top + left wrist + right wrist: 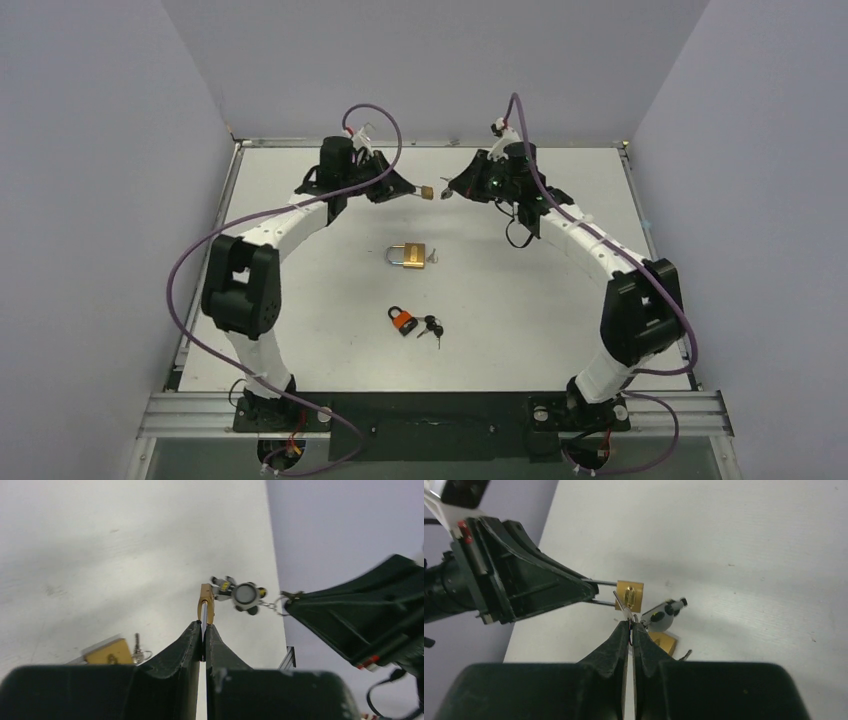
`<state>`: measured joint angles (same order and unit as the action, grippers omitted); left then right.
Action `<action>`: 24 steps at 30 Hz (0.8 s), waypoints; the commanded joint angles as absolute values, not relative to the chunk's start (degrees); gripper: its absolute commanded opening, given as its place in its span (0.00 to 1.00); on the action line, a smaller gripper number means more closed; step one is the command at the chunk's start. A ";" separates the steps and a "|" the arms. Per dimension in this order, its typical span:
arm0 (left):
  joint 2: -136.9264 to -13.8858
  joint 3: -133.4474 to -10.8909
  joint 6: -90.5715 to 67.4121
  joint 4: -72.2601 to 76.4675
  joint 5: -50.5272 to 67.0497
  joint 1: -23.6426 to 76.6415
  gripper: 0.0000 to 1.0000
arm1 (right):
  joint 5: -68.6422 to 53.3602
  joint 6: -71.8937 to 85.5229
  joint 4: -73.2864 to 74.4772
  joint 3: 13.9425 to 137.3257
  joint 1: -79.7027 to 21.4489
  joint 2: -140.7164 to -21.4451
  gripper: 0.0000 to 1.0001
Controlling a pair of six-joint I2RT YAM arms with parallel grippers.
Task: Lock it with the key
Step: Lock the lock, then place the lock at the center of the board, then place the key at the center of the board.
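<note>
Left gripper (203, 627) pinched narrow on the shackle of small brass padlock (630, 594), held in air over far part of table (560, 320). Right gripper (630, 625) closed on key (621, 606), tip still short of the lock's keyway face; not inserted. Lying nearer on the table: larger brass padlock (408, 255), orange padlock (402, 320), black keys (432, 328) just beside it.

Nothing legible on show

No lettering can be read anywhere; the small brass padlock (629, 595) shows no legible mark; the yellow patch on the key bunch (226, 585) is too small; mid-table, the larger brass padlock (409, 255) is too blurred.
</note>
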<state>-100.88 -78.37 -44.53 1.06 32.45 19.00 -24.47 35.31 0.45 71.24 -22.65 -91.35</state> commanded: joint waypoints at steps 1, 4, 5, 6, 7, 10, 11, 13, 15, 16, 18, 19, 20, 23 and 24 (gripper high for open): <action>-107.80 -80.21 -49.75 8.86 32.31 18.09 0.00 | -15.81 36.58 6.86 78.91 -24.15 -99.71 0.00; -111.90 -81.53 -50.13 8.46 32.68 17.35 0.00 | -13.45 38.68 7.67 81.54 -25.14 -104.06 0.00; -113.56 -81.97 -50.46 8.27 32.82 17.16 0.00 | -12.64 39.29 7.79 81.99 -25.36 -106.04 0.00; -114.39 -82.13 -50.76 8.18 32.88 16.68 0.00 | -12.43 39.51 7.80 82.94 -25.76 -106.98 0.00; -116.03 -82.15 -51.27 8.26 32.88 16.47 0.00 | -11.79 39.83 8.19 83.48 -25.93 -108.95 0.00; -119.15 -82.62 -51.99 8.30 32.42 15.72 0.00 | -10.28 40.69 9.41 86.04 -26.70 -112.60 0.00; -120.82 -82.75 -52.44 8.49 32.38 15.60 0.00 | -9.32 41.00 9.78 86.62 -26.82 -114.04 0.00; -123.03 -83.10 -53.50 9.55 32.73 15.30 0.00 | -8.56 41.99 9.87 87.14 -26.87 -115.98 0.00; -124.73 -83.56 -53.90 9.81 32.37 15.23 0.00 | -8.40 42.45 9.97 87.63 -27.01 -117.58 0.00; -125.62 -84.08 -53.73 9.48 32.22 15.21 0.00 | -8.37 42.47 10.08 87.85 -27.09 -118.03 0.00; -126.70 -85.00 -53.36 8.22 31.36 15.14 0.02 | -8.26 42.54 10.61 88.27 -27.24 -119.21 0.00; -126.89 -85.26 -53.14 7.71 30.80 15.14 0.04 | -8.26 42.54 10.71 88.42 -27.31 -119.67 0.00; -127.08 -85.85 -52.62 6.21 30.39 15.13 0.09 | -8.26 42.43 11.07 88.47 -27.32 -119.86 0.00; -126.34 -86.61 -51.21 2.83 27.65 15.00 0.18 | -8.42 41.88 11.43 88.11 -27.34 -119.73 0.17; -125.39 -86.68 -50.60 0.97 26.74 14.88 0.25 | -8.43 41.54 11.49 87.96 -27.34 -119.16 0.22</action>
